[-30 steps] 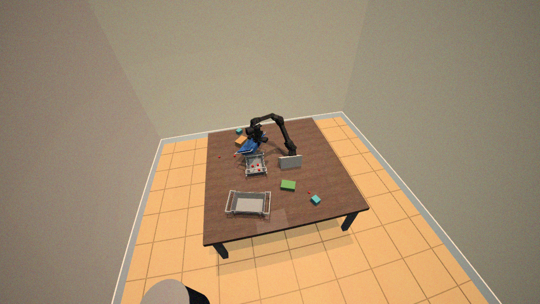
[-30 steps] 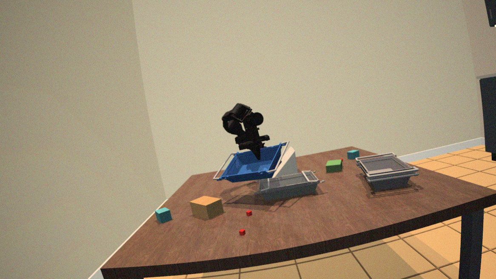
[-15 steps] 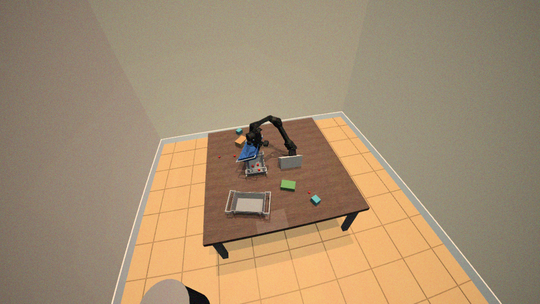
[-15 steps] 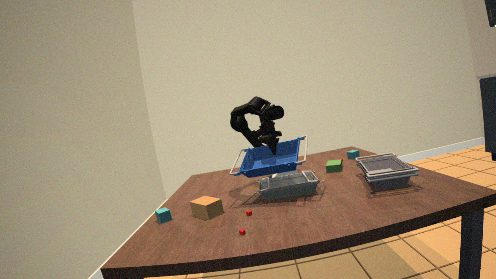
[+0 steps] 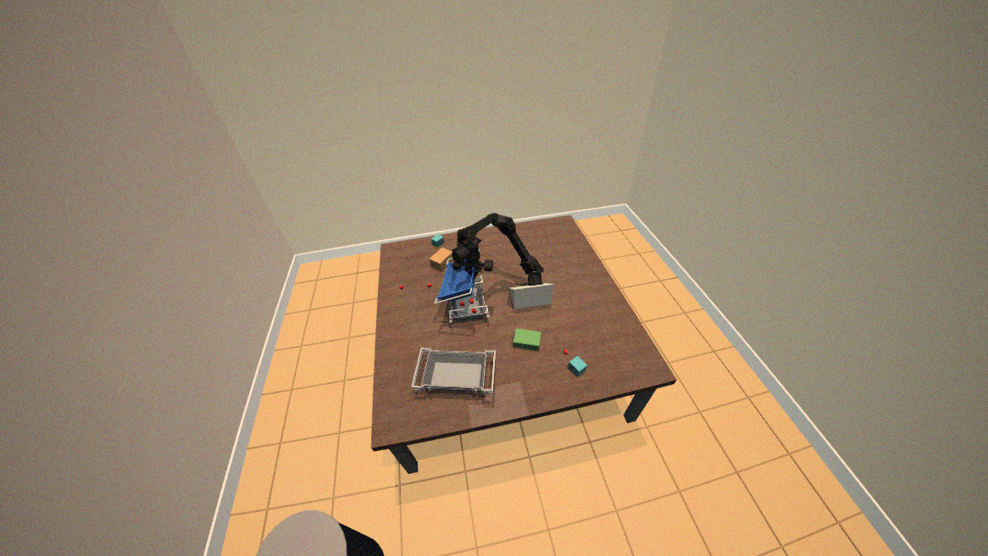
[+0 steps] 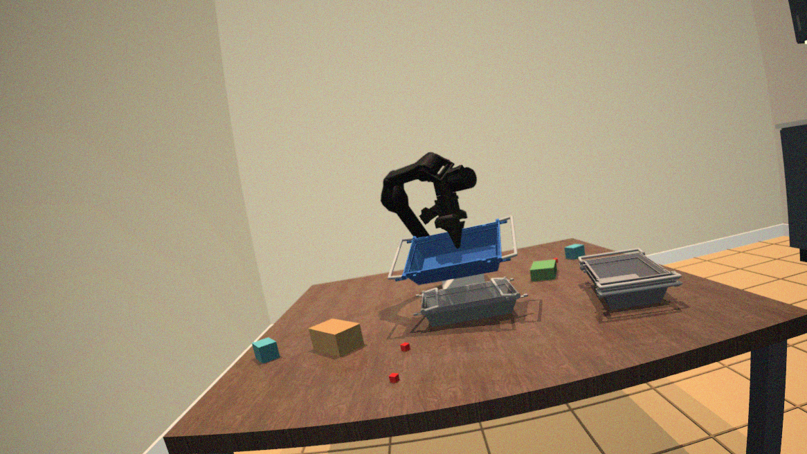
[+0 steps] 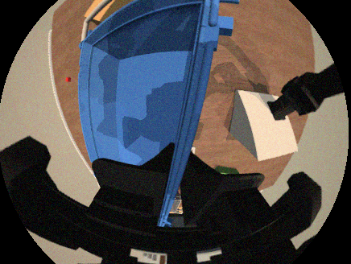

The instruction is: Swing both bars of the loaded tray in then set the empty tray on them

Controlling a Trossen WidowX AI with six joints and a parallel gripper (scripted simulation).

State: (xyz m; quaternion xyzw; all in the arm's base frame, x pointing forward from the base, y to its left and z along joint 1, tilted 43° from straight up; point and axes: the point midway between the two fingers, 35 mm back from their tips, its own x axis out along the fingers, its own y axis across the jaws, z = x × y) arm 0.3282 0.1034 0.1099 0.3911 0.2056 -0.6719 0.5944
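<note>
The empty blue tray (image 5: pixel 456 283) (image 6: pixel 454 261) (image 7: pixel 158 68) hangs tilted in the air, partly over the loaded tray, with its wire bars out at its ends. My gripper (image 6: pixel 455 237) (image 7: pixel 175 146) is shut on one long side wall of it. The loaded grey tray (image 6: pixel 473 313) stands on the table below, with small red blocks (image 5: pixel 462 303) inside. Its left bar (image 6: pixel 430 291) and right bar (image 6: pixel 495 286) appear swung in over its top, near the ends. The blue tray hides part of it in the top view.
A grey wedge (image 5: pixel 531 296) (image 7: pixel 267 133) stands at the arm's base. Another grey tray or stack (image 5: pixel 456 375) (image 6: pixel 635 297) stands apart. An orange block (image 5: pixel 441 257) (image 6: pixel 336 337), teal blocks (image 6: pixel 266 350) (image 6: pixel 574 251), a green block (image 5: pixel 527 338) (image 6: pixel 543 270) and loose red cubes (image 6: pixel 405 346) lie around.
</note>
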